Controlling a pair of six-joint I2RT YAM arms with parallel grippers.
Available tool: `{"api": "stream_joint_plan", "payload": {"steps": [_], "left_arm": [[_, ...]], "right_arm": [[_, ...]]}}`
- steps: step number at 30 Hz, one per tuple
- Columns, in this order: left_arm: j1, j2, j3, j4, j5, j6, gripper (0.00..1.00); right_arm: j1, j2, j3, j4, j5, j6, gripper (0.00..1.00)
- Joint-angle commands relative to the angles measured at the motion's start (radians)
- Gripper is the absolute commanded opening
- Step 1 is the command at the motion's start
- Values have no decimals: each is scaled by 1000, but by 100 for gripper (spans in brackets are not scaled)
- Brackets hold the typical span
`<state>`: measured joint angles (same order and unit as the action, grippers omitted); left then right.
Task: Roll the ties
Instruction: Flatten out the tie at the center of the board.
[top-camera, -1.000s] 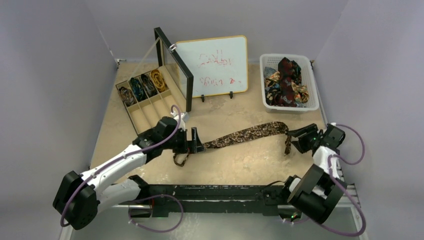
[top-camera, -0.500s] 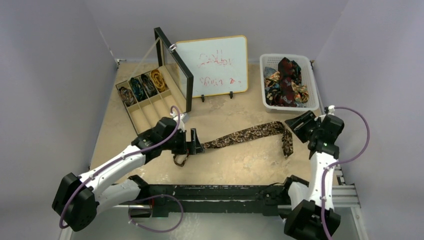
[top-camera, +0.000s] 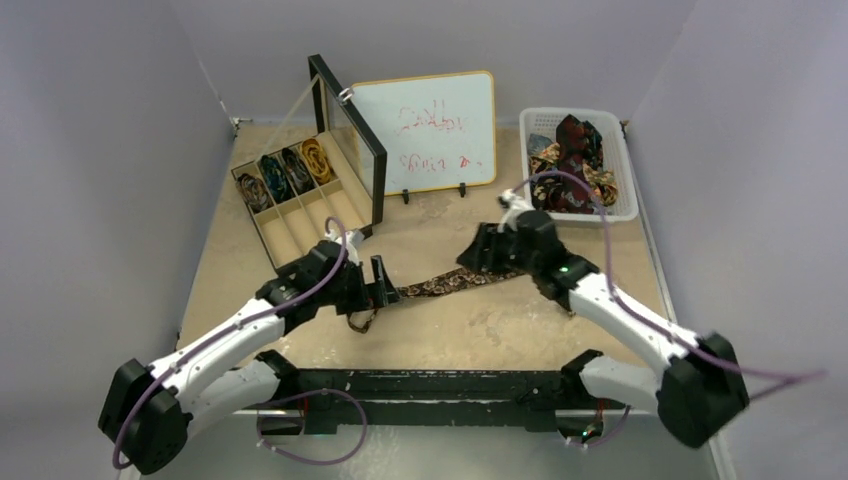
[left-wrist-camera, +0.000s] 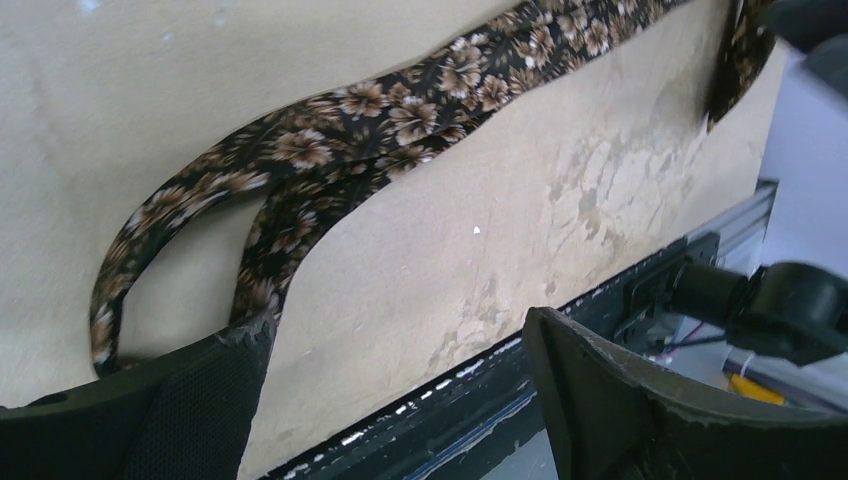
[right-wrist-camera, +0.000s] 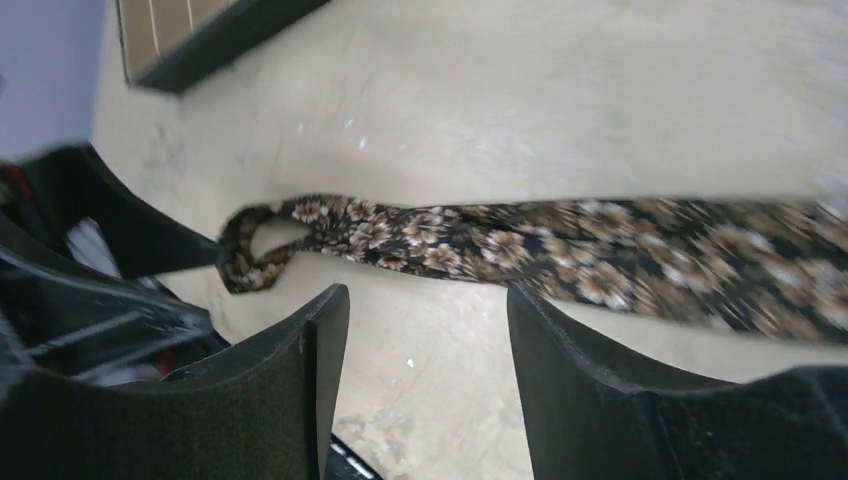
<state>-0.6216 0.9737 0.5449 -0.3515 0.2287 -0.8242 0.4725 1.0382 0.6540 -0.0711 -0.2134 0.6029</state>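
The long brown-and-gold floral fabric tie (top-camera: 440, 282) lies flat on the beige desk (top-camera: 450, 335). Its long axis runs left to right between the two arms, slanting away from the bases toward the right. Its left end is doubled back into a small loop (left-wrist-camera: 165, 215) just beside the left claw (top-camera: 386, 286), whose jaws stand wide and empty. In the left wrist view the loop lies well below one finger (left-wrist-camera: 200, 400), and the fold is partly hidden there. The right claw (top-camera: 472, 258) hovers over the tie's middle stretch, jaws partly apart with nothing between them, and the strip lies crosswise just beyond its fingertips. The left arm is nearer the looped end, so starting the roll probably falls to it, with the right claw placed to steady the strip further along.
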Motion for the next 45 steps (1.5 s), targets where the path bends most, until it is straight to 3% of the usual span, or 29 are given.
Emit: {"api": "stream_joint_plan", "payload": {"steps": [1,3,5,6,12,17,21,28,32,36,41,45], "left_arm": [[8,-127,-30,-98,-130,-143,93],[8,-191,-38,-148,-183,-188,94],[7,-251,-38,-200,-214,-225,96],[8,-277,-39,-213,-221,-239,96],[8,-326,-25,-363,-279,-342,97],[8,-343,-46,-402,-272,-426,98],[8,-345,-76,-433,-269,-470,97],[8,-334,-129,-392,-271,-509,89],[8,-310,-149,-344,-264,-510,85],[7,-282,-165,-301,-272,-500,80],[8,-237,-166,-240,-326,-478,67],[7,-200,-174,-175,-355,-448,59]], "right_arm": [[198,179,68,244,86,-290,64],[269,240,79,339,77,-442,64],[288,273,57,434,-32,-578,66],[292,287,57,446,-122,-663,66],[306,424,103,442,-301,-960,69],[359,555,173,379,-365,-1064,67],[378,630,181,438,-382,-1088,67],[378,715,211,425,-406,-1143,62],[378,749,195,468,-371,-1114,54],[381,732,155,581,-299,-1009,29],[390,629,29,729,-194,-906,6],[423,578,-29,791,-121,-854,0]]}}
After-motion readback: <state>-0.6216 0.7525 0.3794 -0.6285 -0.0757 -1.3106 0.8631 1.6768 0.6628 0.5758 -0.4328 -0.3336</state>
